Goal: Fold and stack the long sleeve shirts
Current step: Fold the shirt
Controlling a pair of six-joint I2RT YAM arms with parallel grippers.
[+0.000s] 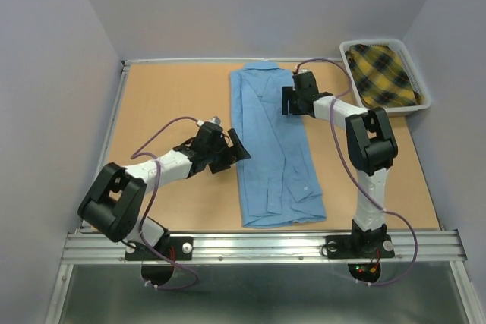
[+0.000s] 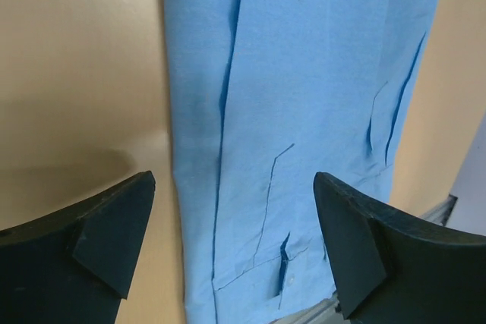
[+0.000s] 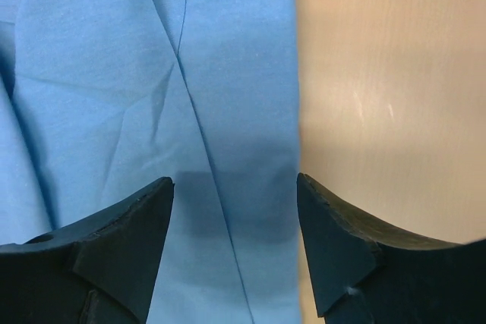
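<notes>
A light blue long sleeve shirt (image 1: pixel 273 149) lies flat on the table, folded lengthwise into a long strip with the collar at the far end. My left gripper (image 1: pixel 234 154) is at the strip's left edge near its middle. In the left wrist view the left gripper (image 2: pixel 235 187) is open, with the blue shirt (image 2: pixel 304 73) showing between its fingers and nothing held. My right gripper (image 1: pixel 288 101) is over the shirt's right edge near the collar end. Seen from the right wrist, the right gripper (image 3: pixel 235 184) is open above the cloth edge (image 3: pixel 114 73).
A white basket (image 1: pixel 382 43) stands at the back right with a yellow plaid shirt (image 1: pixel 387 75) in it. Bare wooden table (image 1: pixel 167 104) stretches left of the blue shirt. A metal rail (image 1: pixel 258 246) runs along the near edge. Grey walls close in the back and sides.
</notes>
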